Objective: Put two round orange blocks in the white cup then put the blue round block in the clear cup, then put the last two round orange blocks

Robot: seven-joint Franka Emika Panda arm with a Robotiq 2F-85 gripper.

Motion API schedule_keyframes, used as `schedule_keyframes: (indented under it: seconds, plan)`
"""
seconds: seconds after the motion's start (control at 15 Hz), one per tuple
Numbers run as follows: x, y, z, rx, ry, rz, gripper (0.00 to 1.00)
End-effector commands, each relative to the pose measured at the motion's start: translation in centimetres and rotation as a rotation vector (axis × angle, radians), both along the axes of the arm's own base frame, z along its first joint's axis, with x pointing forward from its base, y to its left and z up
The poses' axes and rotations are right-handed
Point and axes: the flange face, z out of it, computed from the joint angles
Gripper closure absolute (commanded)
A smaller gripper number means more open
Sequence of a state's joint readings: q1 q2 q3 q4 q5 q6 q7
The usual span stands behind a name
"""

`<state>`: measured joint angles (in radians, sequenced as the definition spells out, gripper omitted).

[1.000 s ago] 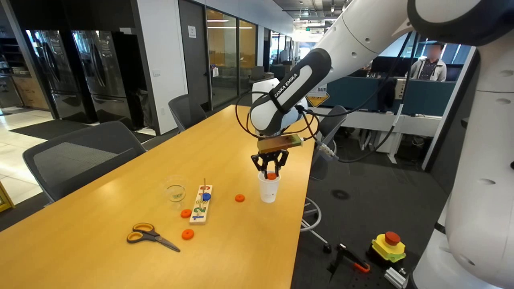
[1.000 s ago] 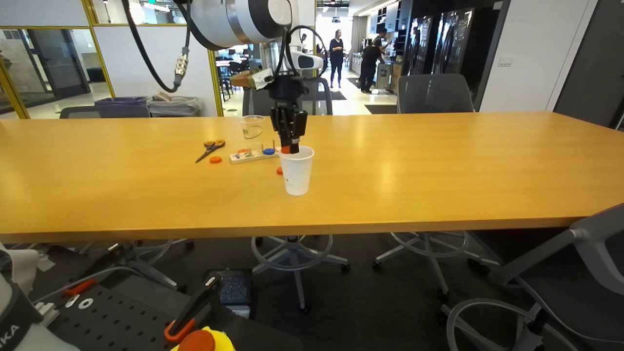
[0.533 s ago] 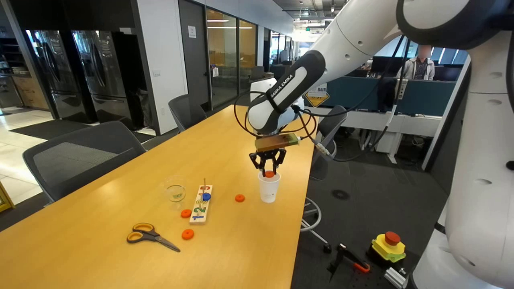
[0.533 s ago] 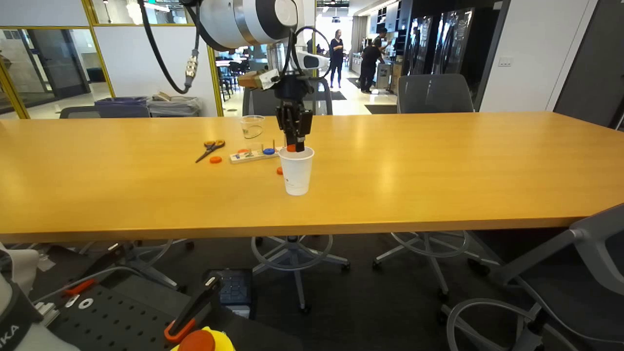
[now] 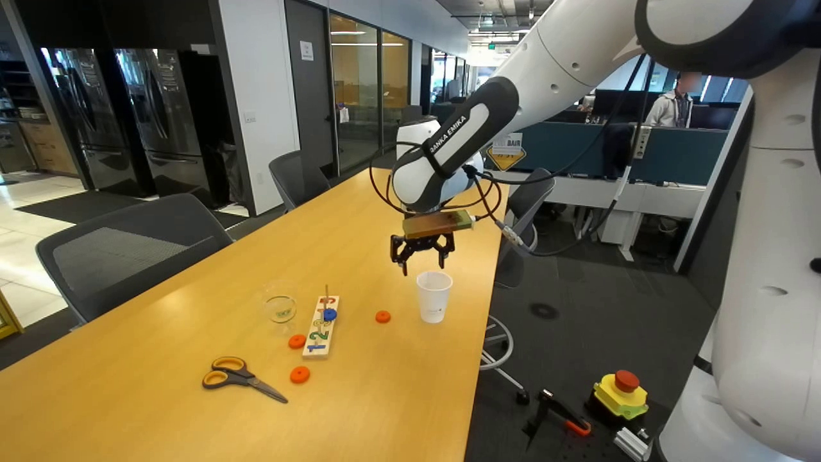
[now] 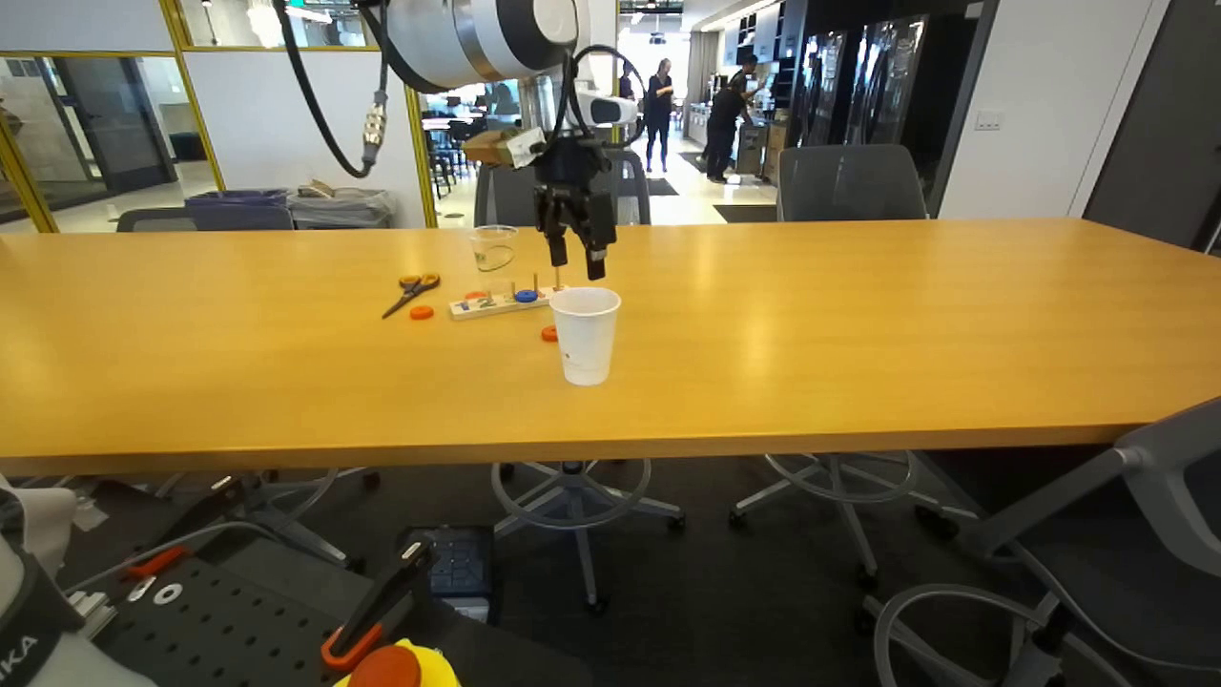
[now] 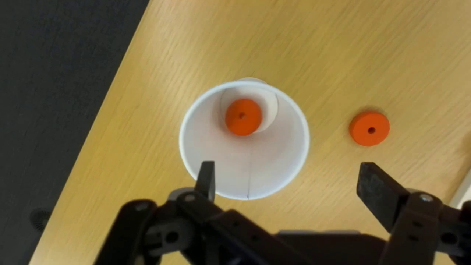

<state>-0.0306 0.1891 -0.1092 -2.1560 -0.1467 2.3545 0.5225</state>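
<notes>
"ANKA EMIKA" on arm (image 5: 551,74); "1", "2" on pegged board (image 5: 326,333); "BAIR" on sign (image 5: 508,154); "KA" on robot base (image 6: 59,641).

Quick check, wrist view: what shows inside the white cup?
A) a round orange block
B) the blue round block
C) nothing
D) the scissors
A: the wrist view looks down into the white cup and shows a round orange block at the bottom, its centre hole visible.
</notes>
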Motion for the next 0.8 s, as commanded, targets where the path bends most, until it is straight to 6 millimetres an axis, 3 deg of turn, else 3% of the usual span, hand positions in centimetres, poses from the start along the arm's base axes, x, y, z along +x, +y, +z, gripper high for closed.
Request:
schedule_keyframes:
  seconds: [0.0, 0.27, 0.53, 0.73]
  plan:
    - [-0.7, 3.5, 3.4, 0.012, -0.096, 0.157, 0.0]
    - [-1.5, 7.2, 3.5, 0.04, -0.117, 0.369, 0.0]
    - [-1.4, 9.1, 0.9, 0.098, -0.086, 0.585, 0.0]
    - [-0.8, 9.2, -1.4, 0.133, -0.042, 0.751, 0.0]
